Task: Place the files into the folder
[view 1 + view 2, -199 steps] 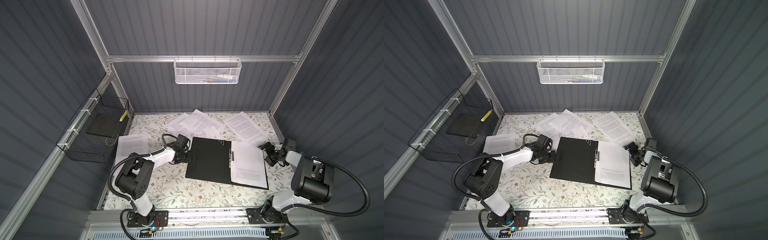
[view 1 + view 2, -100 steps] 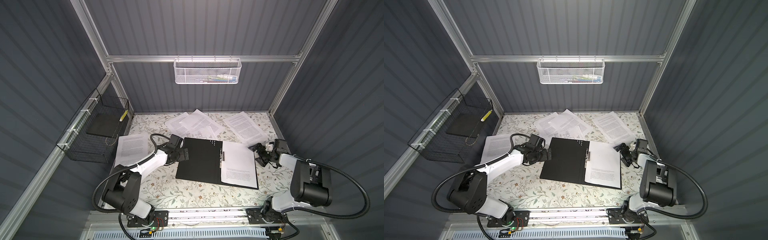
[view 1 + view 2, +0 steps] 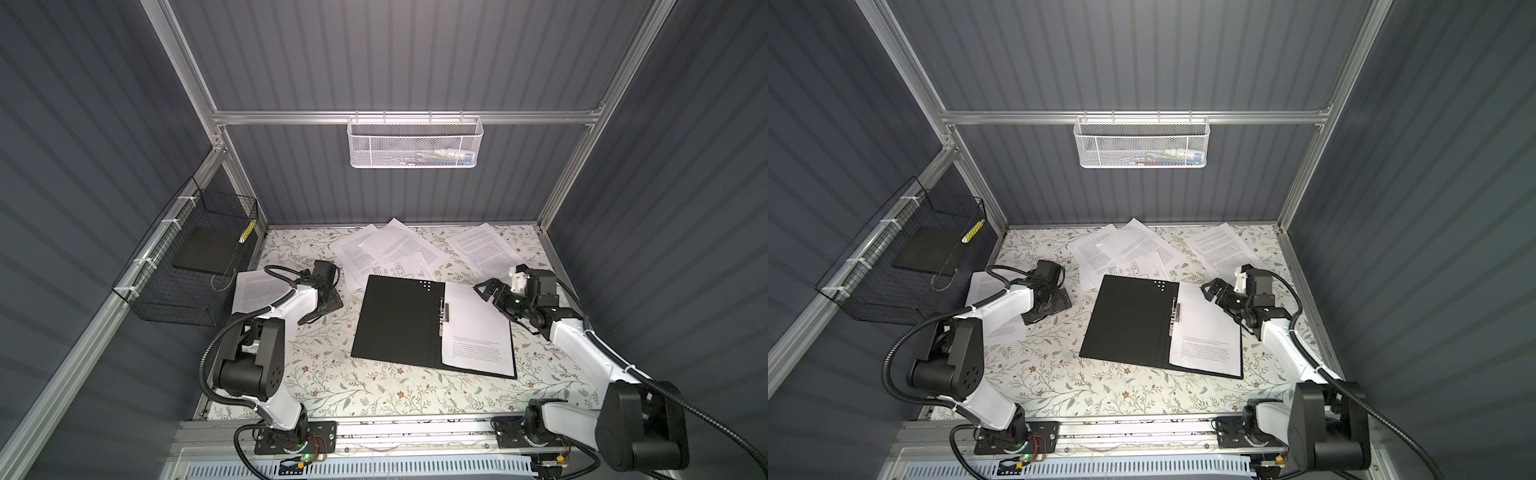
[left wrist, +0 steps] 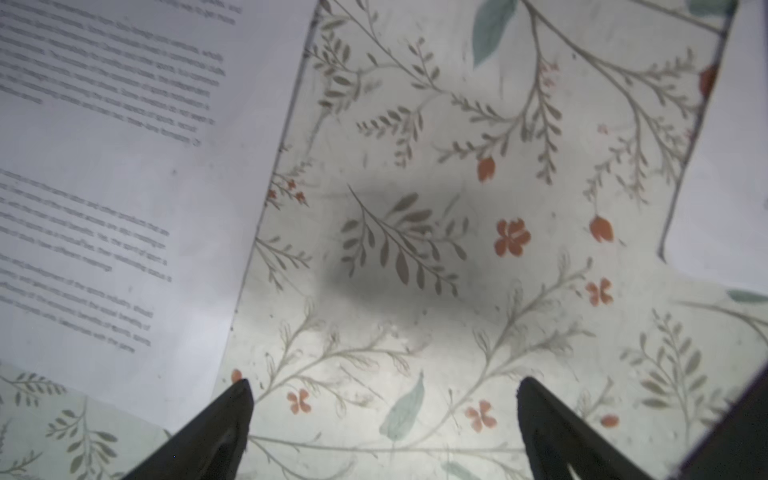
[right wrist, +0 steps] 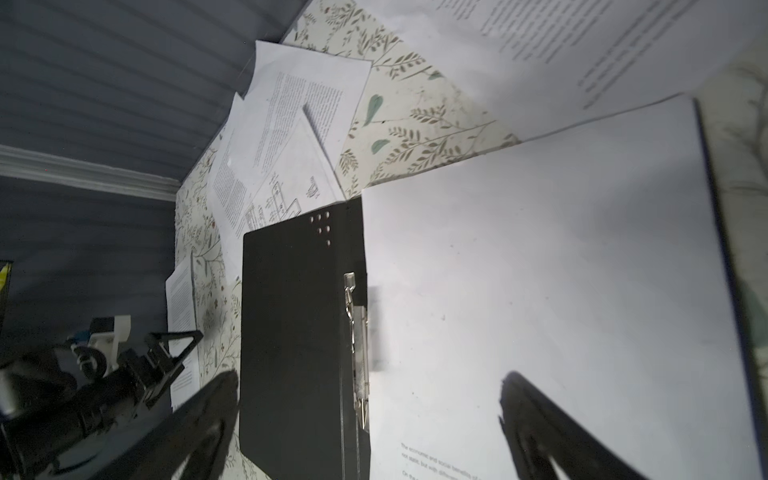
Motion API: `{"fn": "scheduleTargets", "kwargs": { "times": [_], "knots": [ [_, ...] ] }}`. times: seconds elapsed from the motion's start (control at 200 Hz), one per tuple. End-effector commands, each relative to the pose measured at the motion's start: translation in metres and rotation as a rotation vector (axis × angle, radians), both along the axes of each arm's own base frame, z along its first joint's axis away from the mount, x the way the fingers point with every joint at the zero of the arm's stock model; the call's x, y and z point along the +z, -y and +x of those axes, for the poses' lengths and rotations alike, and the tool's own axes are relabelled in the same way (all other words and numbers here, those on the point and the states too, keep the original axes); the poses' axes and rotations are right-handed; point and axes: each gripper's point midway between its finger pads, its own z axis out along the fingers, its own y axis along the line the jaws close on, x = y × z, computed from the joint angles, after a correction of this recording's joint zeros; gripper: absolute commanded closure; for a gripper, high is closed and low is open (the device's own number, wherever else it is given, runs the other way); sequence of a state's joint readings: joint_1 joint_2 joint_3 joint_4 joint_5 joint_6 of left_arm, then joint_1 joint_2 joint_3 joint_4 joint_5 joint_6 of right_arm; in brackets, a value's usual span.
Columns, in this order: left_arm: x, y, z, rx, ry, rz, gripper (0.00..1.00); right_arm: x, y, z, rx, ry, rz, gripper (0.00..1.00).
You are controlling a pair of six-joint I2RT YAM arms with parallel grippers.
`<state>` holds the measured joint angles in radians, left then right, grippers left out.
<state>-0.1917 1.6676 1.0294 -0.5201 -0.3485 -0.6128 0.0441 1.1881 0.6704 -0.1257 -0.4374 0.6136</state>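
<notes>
The released left hand (image 3: 319, 311) sits clear left of the flat, open black-lined folder (image 3: 395, 322), while the released right hand (image 3: 487, 291) overhangs its right edge.

A white mesh basket (image 3: 374, 150) hangs from a silver metal bar (image 3: 291, 117) at the top middle of both top views. Some small coloured things (image 3: 440, 157) lie in it, too small to tell. At the left a black wire basket (image 3: 166, 301) hangs on the wall. A flat black board (image 3: 205, 253) lies in it, with a little yellow thing (image 3: 248, 231) beside it. The table cover (image 3: 332, 382) is pale, with leaves and small red flowers. The walls (image 3: 395, 54) are dark grey with stripes.
</notes>
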Motion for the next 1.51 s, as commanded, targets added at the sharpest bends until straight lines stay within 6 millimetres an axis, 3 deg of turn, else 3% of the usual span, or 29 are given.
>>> {"fn": "scheduleTargets", "kwargs": {
  "times": [0.0, 0.2, 0.37, 0.545, 0.89, 1.176, 1.351, 1.501],
  "knots": [
    [0.001, -0.025, 0.014, 0.054, -0.004, 0.03, 0.0, -0.007, -0.014, -0.014, 0.06, 0.002, -0.001, 0.01],
    [-0.012, -0.047, 0.029, 0.107, -0.02, -0.041, 0.0, -0.005, -0.047, -0.028, 0.173, 0.016, 0.078, 0.01],
    [-0.017, -0.056, 0.035, 0.109, -0.035, -0.044, 0.0, 0.0, -0.058, -0.029, 0.226, 0.026, 0.11, 0.01],
    [-0.028, -0.043, 0.041, 0.058, -0.045, -0.133, 0.0, 0.001, -0.063, -0.03, 0.243, 0.026, 0.135, 0.01],
    [-0.041, 0.019, 0.039, -0.078, -0.036, -0.337, 0.0, 0.005, -0.065, -0.028, 0.246, 0.028, 0.155, 0.01],
    [-0.042, 0.127, 0.037, -0.259, -0.045, -0.4, 0.01, 0.003, -0.066, -0.026, 0.237, 0.025, 0.161, 0.01],
    [-0.016, 0.171, 0.045, -0.357, -0.011, -0.409, 0.0, 0.005, -0.075, -0.025, 0.265, 0.033, 0.134, 0.01],
    [0.029, 0.153, 0.047, -0.34, 0.057, -0.325, 0.0, 0.005, -0.091, -0.024, 0.31, 0.029, 0.134, 0.01]
  ]
}}
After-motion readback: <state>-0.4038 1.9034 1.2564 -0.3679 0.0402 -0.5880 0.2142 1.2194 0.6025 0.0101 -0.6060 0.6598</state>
